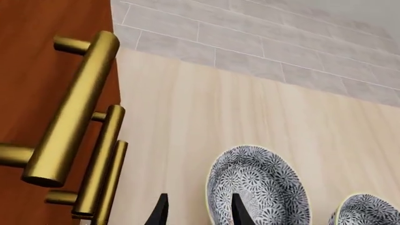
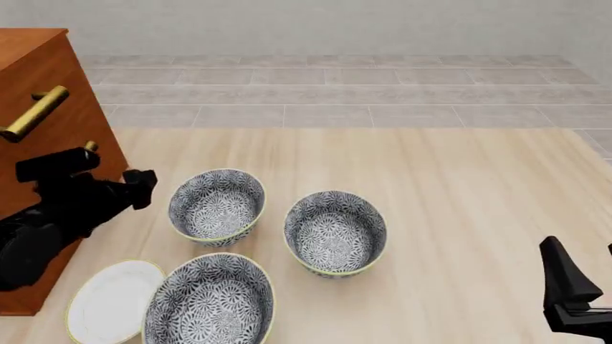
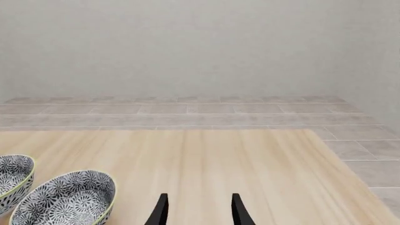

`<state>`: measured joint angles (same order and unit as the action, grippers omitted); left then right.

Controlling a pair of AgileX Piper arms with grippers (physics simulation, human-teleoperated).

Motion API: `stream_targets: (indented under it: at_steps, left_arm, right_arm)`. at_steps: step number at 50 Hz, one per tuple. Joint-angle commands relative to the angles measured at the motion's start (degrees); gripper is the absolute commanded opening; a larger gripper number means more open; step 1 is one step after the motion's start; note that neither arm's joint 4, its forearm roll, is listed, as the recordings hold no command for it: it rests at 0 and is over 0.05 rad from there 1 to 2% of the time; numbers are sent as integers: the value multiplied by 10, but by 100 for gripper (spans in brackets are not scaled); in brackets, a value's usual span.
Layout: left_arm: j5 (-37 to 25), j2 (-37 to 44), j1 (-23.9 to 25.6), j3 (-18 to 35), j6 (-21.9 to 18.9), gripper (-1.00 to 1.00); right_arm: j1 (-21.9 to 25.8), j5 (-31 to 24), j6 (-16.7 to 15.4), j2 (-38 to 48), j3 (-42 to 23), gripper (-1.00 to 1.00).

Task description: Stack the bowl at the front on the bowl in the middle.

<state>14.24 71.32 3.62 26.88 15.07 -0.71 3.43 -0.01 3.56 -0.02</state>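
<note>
Three floral bowls with pale rims stand on the table. The bowl at the front (image 2: 211,301) is nearest me, left of centre. The bowl in the middle (image 2: 336,231) sits to its right and further back, and also shows in the right wrist view (image 3: 62,197). My left gripper (image 2: 143,190) hovers by the cabinet, left of the rear bowl (image 2: 217,206); in its wrist view the left gripper (image 1: 198,211) is open and holds nothing, beside that rear bowl (image 1: 256,185). My right gripper (image 2: 585,265) is at the near right, open and holding nothing, as the right wrist view (image 3: 198,211) shows.
A wooden cabinet (image 2: 48,107) with brass handles (image 1: 75,108) stands along the table's left edge, right beside my left arm. A flat white plate (image 2: 113,301) lies left of the front bowl. Bare tabletop (image 2: 478,201) stretches to the right; tiled floor lies beyond.
</note>
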Motion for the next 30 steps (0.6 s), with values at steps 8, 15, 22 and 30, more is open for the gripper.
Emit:
stream_targets:
  at_steps: [8,15,22,30]
  left_arm:
    - [48,82,11,-10,24,100]
    - [84,126,18,-15,34,100]
    - [88,150,19,-5,37,100]
    - [68,157,30,11,46,100]
  right_arm:
    - [0,-1,0,-1,0,100]
    - [0,-1,0,-1,0,100]
    - [0,-1,0,-1,0,100]
    - [0,-1,0,-1,0,100]
